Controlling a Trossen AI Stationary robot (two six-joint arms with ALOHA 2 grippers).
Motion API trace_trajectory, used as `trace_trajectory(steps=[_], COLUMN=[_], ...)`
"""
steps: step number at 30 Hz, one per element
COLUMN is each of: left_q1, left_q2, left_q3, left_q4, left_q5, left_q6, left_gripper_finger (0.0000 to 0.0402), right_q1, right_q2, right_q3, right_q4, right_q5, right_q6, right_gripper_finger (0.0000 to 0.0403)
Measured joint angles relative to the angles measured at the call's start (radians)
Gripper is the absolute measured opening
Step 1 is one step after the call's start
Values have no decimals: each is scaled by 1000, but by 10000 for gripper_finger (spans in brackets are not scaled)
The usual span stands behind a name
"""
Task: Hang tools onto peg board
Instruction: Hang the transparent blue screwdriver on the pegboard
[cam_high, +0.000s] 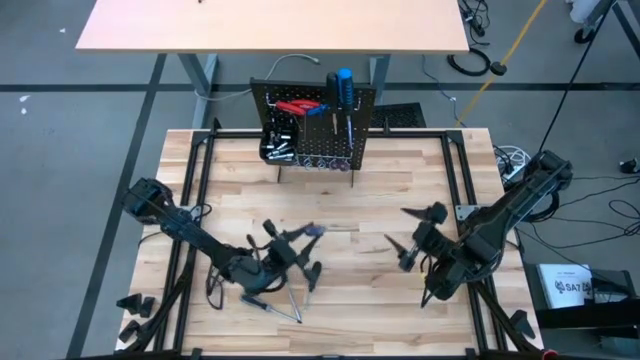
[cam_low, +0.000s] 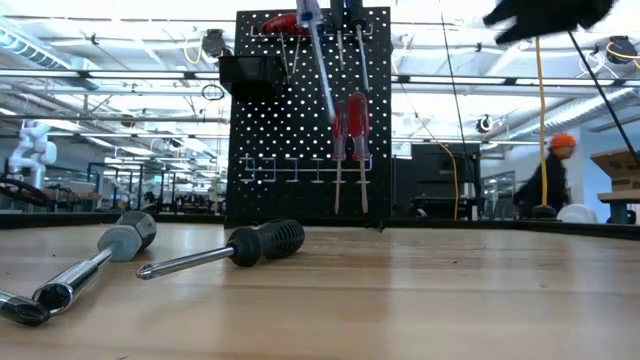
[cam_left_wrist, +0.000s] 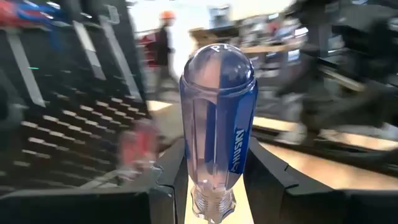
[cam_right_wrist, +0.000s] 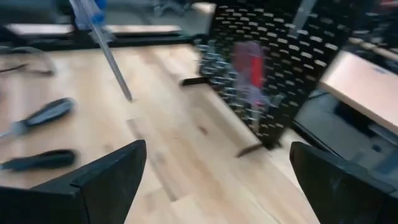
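Observation:
The black peg board (cam_high: 315, 140) (cam_low: 290, 150) stands at the table's far middle. Red pliers (cam_high: 295, 107), red-handled screwdrivers (cam_low: 350, 130) and a blue-handled one (cam_high: 343, 85) hang on it. My left gripper (cam_high: 300, 250) (cam_left_wrist: 214, 183) is over the near left of the table, shut on a clear-and-blue-handled screwdriver (cam_left_wrist: 217, 112) (cam_low: 318, 60). My right gripper (cam_high: 403, 235) (cam_right_wrist: 217, 186) hovers open at the near right, nothing between its fingers. A black-handled screwdriver (cam_low: 265, 240) and a grey-handled tool (cam_low: 125, 235) lie flat on the table. My left gripper pinches the screwdriver's handle at its shaft end, just above the collar (cam_left_wrist: 211, 186), between its two fingers, one on each side. The screwdriver is lifted clear of the table. In the low view its handle is up and its shaft (cam_low: 325, 90) slants down.
A small black bin (cam_high: 278, 145) with silvery pieces hangs on the board's left side. Loose tools (cam_high: 275, 305) lie near the table's front left. Bare wood lies between the grippers and the board. A person in an orange hat (cam_low: 555, 170) stands in the room behind.

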Motion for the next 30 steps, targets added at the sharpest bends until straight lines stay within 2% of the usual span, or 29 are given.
trace_trajectory(steps=[2,5,7,11,16,21,26,30], left_q1=[44,124,174,267,361,407,437,449], left_q2=[-1,-1,0,-1,-1,0,52,100], left_q3=[49,111,140,150,150,150,150,150], left_q4=[-84,-232,-291,-317,-318,-336,-332,-323], left_q5=[-23,-24,-24,-25,46,59,73,17], left_q6=[6,-65,-95,-102,-106,-129,-152,-207], left_gripper_finger=[115,115,115,115,115,115,115,115], right_q1=[0,-1,-18,-66,-113,-141,-178,-209], right_q2=[-19,-48,-75,-158,-274,-333,-354,-374], right_q3=[-64,-158,-194,-202,-202,-202,-202,-202], right_q4=[-30,-34,-37,-40,-30,-37,-38,-38], right_q5=[55,109,133,91,53,38,38,31], right_q6=[93,217,234,133,-20,-112,-198,-249], right_gripper_finger=[389,389,389,389,389,389,389,389])
